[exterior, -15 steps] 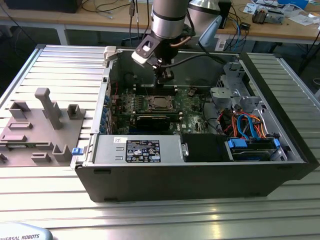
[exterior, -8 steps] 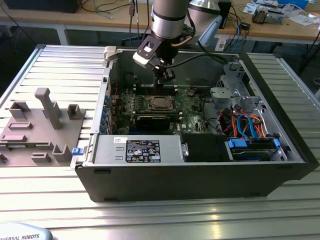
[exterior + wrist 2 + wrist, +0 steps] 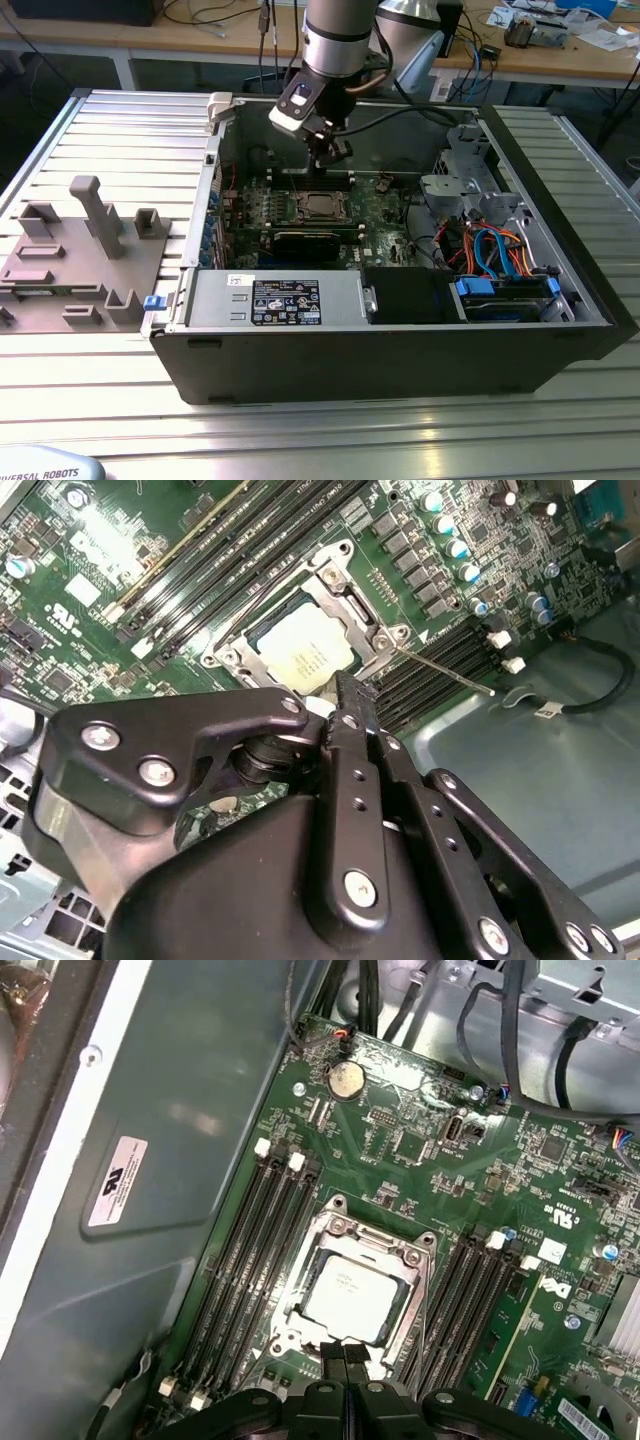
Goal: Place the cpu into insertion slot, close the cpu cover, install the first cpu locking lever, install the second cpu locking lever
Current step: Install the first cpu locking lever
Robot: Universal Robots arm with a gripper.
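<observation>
Currently, as I see it
Gripper (image 3: 345, 1358): fingers pressed together, holding nothing, just above the socket edge
Cpu (image 3: 347, 1299): seated in the insertion slot (image 3: 300, 645)
Cpu cover (image 3: 410, 1270): down around the chip

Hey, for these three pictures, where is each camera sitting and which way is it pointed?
Exterior view: off the arm, above the open black computer case, looking down; the arm and gripper hang over the green circuit board.
First wrist view: on the arm, looking down past the shut gripper at the silvery square cpu in its socket.
Second wrist view: on the arm, behind the gripper, facing the same cpu.
Shared: all three show gripper and board.
</observation>
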